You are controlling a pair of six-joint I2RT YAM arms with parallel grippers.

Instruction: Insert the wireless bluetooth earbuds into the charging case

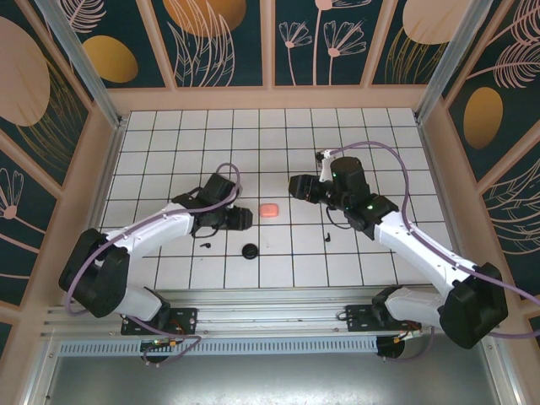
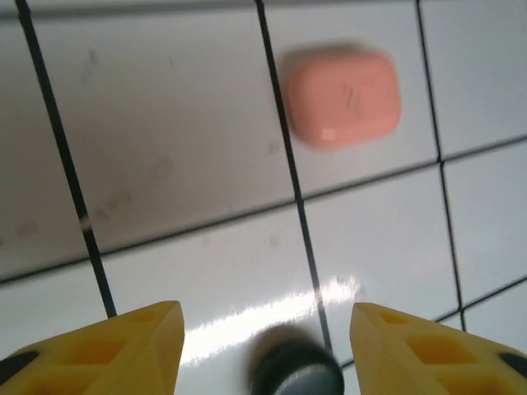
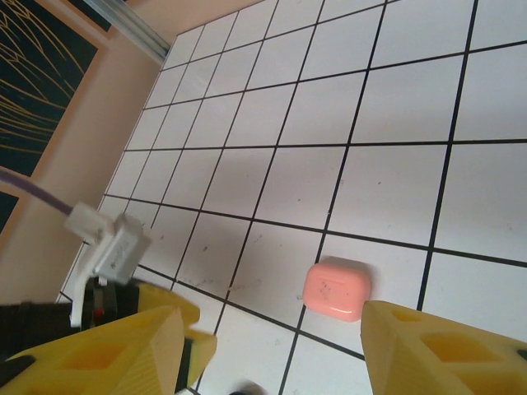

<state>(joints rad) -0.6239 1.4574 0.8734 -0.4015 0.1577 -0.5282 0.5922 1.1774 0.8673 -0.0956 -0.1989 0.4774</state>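
Place: I was working in a robot lab cell, a closed test booth rather than a home or a shop.
Enclosure: aluminium posts (image 1: 78,59) and wall panels (image 1: 219,42) printed with leaves and flowers boxed in the space I saw.
Table (image 1: 169,135): white tiles with a black grid, like a test surface.
Mounting: I saw the left arm (image 1: 143,232) and right arm (image 1: 422,245) bolted to a metal rail (image 1: 270,314) at the near edge.

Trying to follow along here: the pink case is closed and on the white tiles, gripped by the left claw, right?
Not gripped. The pink case is closed and on the white tiles, but the left wrist view shows the left claw open, the case lying free beyond it.
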